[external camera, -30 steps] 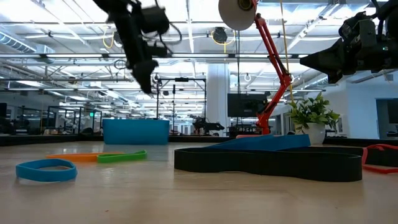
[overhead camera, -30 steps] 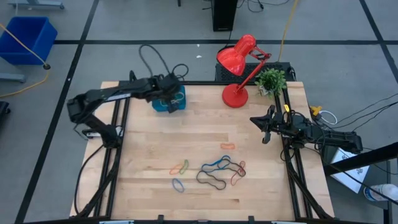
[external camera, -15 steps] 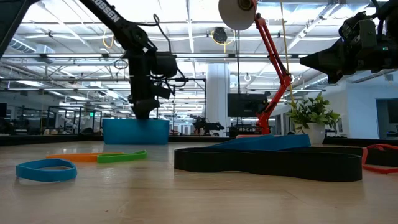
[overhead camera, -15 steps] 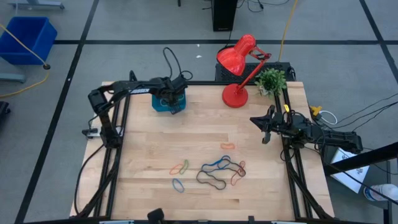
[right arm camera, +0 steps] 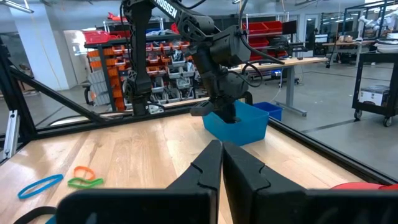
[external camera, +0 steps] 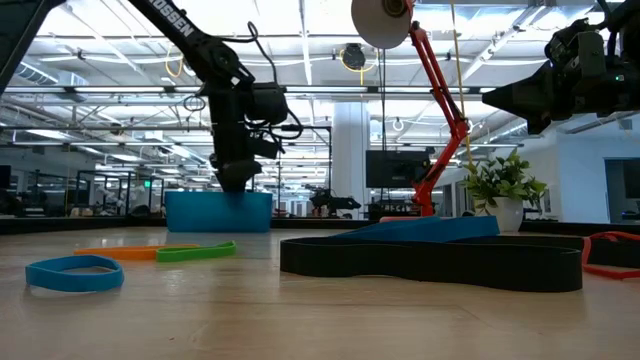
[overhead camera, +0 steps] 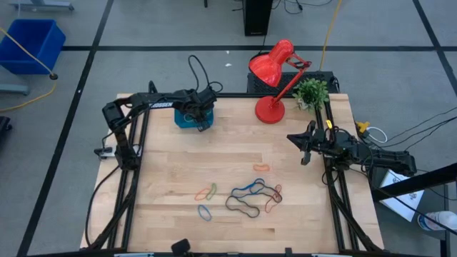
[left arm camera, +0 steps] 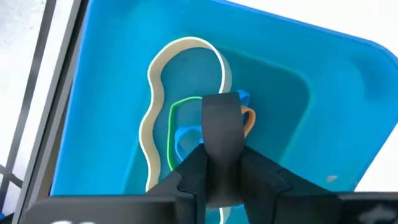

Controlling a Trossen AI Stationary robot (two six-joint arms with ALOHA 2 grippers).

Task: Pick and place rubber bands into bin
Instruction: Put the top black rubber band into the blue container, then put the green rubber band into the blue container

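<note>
The teal bin [overhead camera: 182, 121] stands at the table's far left; it also shows in the low view [external camera: 218, 212] and the left wrist view [left arm camera: 99, 93]. In it lie a tan band [left arm camera: 152, 118], a green band [left arm camera: 171, 124] and a blue band [left arm camera: 185, 140]. My left gripper [overhead camera: 202, 118] points down into the bin, opening beside an orange band [left arm camera: 247, 118]. Several more rubber bands [overhead camera: 250, 194] lie near the table's front middle. My right gripper [overhead camera: 294, 140] is shut and empty, held above the table's right edge. My left gripper [left arm camera: 221, 102] comes from above, pointing down into the bin. An orange loop [left arm camera: 249, 115] sticks out beside its parting fingertips. The fingers themselves hide the place of contact. Whether the band rests on the bin's floor, I cannot tell.
A red lamp [overhead camera: 271, 107] and a small potted plant [overhead camera: 311, 91] stand at the far right of the table. On the boards lie an orange band [overhead camera: 261, 167], an orange and green pair [overhead camera: 207, 192] and a blue band [overhead camera: 205, 211]. A bright blue crate [overhead camera: 28, 43] sits on the floor.
My left gripper has gone down from well above the bin to its rim and into it, with the arm stretching out along the far edge. In the last half second it has kept nearly still. The bands on the table have not moved.
</note>
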